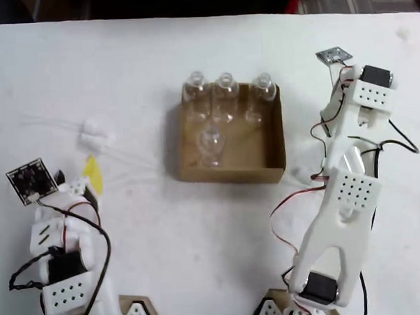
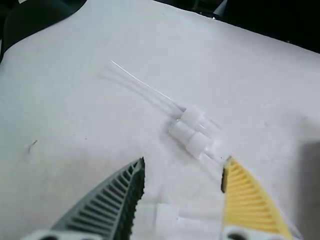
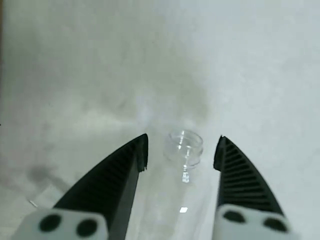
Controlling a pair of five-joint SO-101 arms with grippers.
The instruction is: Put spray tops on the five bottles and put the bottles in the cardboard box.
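Left gripper [image 2: 185, 162] over white table [image 2: 75, 100], grey and yellow fingers [image 2: 120, 200] apart.
Two spray tops [image 2: 192, 131] lie side by side just beyond it, one thin dip tube [image 2: 145, 87] pointing away, the other back toward the yellow finger; another white piece [image 2: 161, 217] sits lower between the fingers.

Setting: robotics lab or workshop bench. The white-covered table [image 1: 200, 255] carries the left arm [image 1: 66, 289] and right arm [image 1: 348, 200], both perforated white shells with exposed wiring [image 1: 272, 221] and bare camera boards [image 1: 31, 180].

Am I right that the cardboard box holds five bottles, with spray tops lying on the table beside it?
Not quite: the high view shows four bottles in the cardboard box, not five. The spray tops do lie on the table beside it.
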